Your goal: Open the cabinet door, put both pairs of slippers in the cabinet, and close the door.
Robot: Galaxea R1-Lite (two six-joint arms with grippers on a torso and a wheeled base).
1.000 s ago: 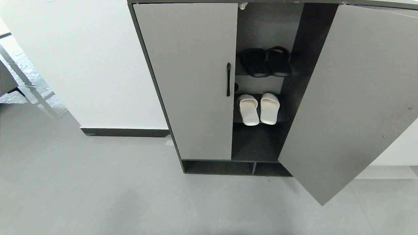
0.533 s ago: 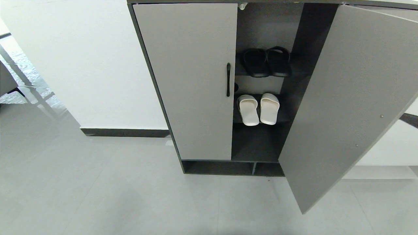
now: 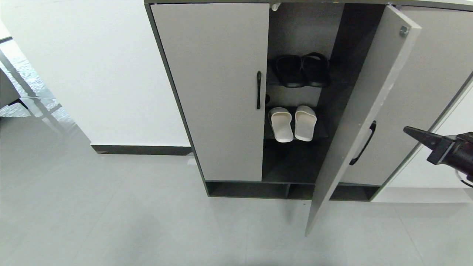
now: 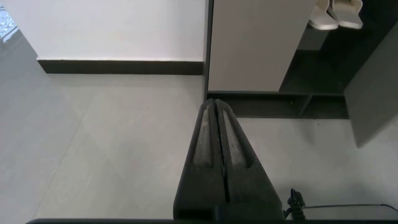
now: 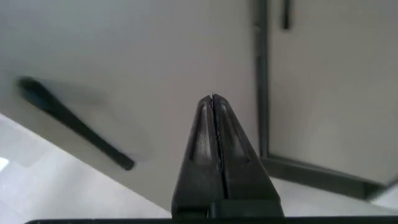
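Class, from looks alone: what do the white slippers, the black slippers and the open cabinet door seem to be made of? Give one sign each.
White slippers: likely moulded foam or rubber, matt; thick, seamless. Black slippers: probably similar rubber; slight sheen. Open cabinet door: seemingly laminated board, matt grey; flat face, pale edge strip.

Cabinet (image 3: 210, 92) top cut off by head view's edge, white slippers (image 4: 322, 20) cropped in left wrist view, door handle (image 5: 74, 124) blurred
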